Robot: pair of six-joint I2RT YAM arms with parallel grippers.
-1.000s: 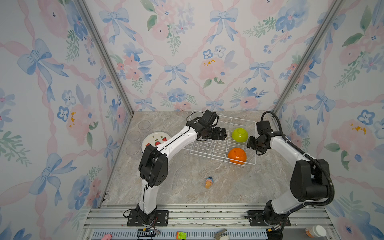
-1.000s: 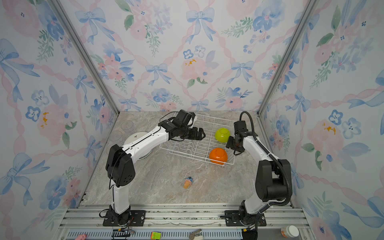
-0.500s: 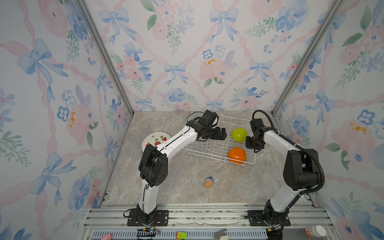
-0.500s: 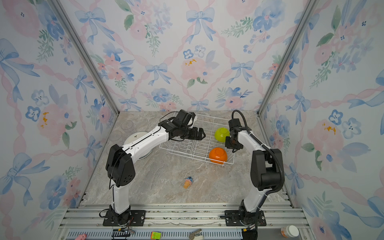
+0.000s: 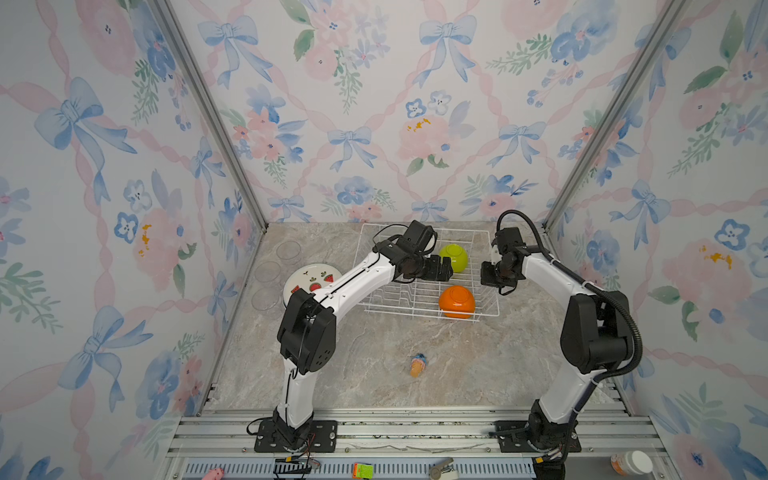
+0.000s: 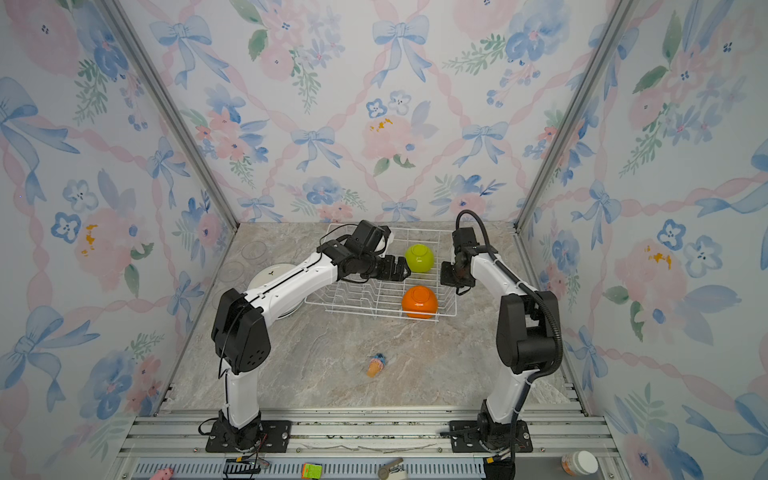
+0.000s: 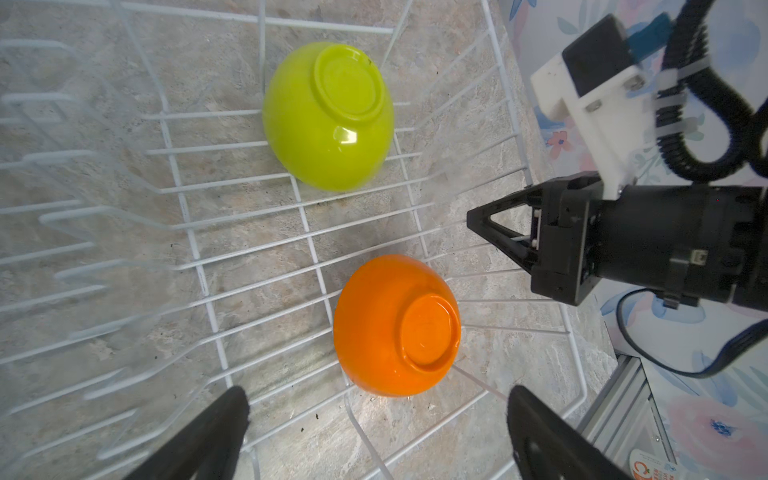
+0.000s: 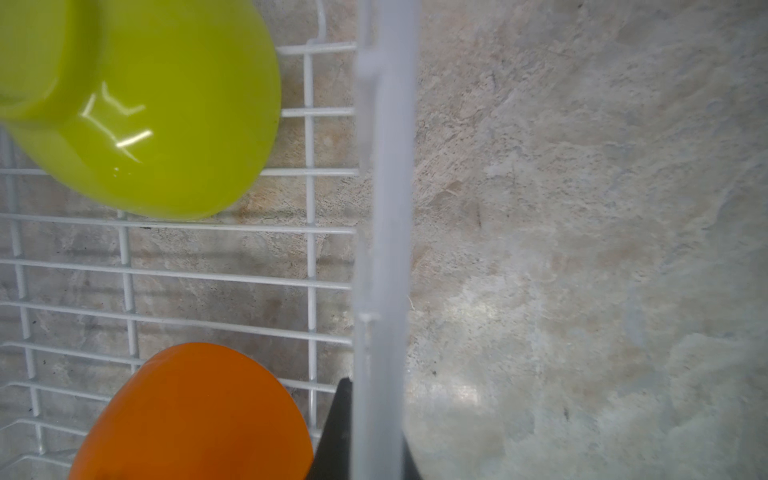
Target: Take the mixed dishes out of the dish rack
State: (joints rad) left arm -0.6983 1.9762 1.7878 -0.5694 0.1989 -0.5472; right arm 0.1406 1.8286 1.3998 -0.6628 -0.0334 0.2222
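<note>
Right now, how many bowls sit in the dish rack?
2. The lime-green bowl lies upside down toward the dish rack's far side; the orange bowl lies upside down near its front right corner. None looks hidden.

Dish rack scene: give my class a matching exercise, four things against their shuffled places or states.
1 lime-green bowl
2 orange bowl
3 watermelon plate
4 right gripper

A on the table, left of the dish rack
B upside down, rack's near right corner
C shut on the rack's right rim
D upside down, farther back in the rack

Pairs: 1-D, 2-B, 3-A, 4-C
</note>
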